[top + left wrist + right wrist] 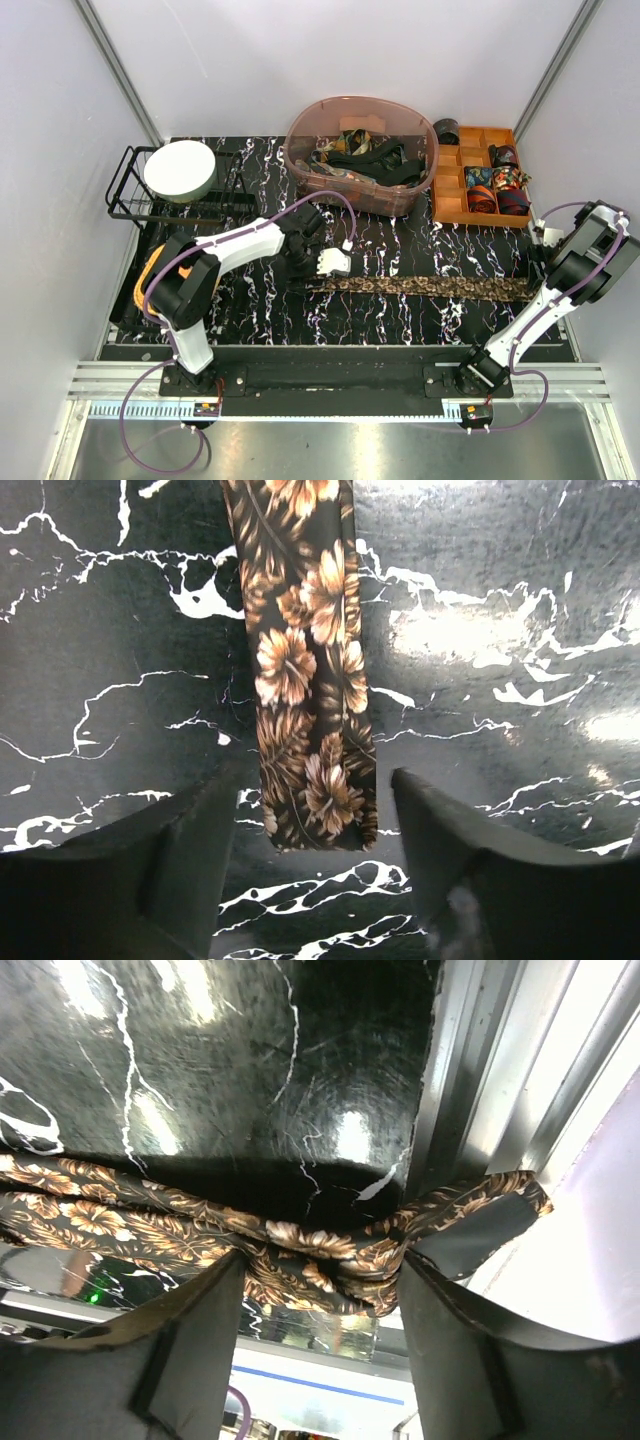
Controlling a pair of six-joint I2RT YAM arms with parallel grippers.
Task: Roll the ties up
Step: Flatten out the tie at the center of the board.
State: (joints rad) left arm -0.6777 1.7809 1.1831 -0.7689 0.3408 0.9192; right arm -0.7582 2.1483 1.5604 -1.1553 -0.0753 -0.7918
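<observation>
Tie: We see the brown floral tie [420, 287] stretched flat across the table [400, 245], with its narrow end to the left and its wide end at the right edge.
Left gripper: The left gripper [312, 815] hangs over the narrow end. Its fingers [150, 880] are apart, one either side of the cloth with bare table showing in between, and nothing is held.
Right gripper: At the right gripper [320, 1275] the wide end is gathered into folds that fill the gap between the parted fingers [480, 1360]. We cannot tell whether they press on it or only flank it.
Risk at the narrow end: We judge that the thin cloth lies too flat on the slick top for an easy pinch. Closing fingers may skid over it or shove it askew, so the first turn starts crooked.
Risk at the wide end: The gathered cloth sits right at the table's edge. If it slips over, its weight could drag the whole length sideways.
Risk to the roll: We think folds left in the wide end would wind in lopsided. A pull from the right while the left end is unheld would tug the tie out from under the left fingers.
</observation>
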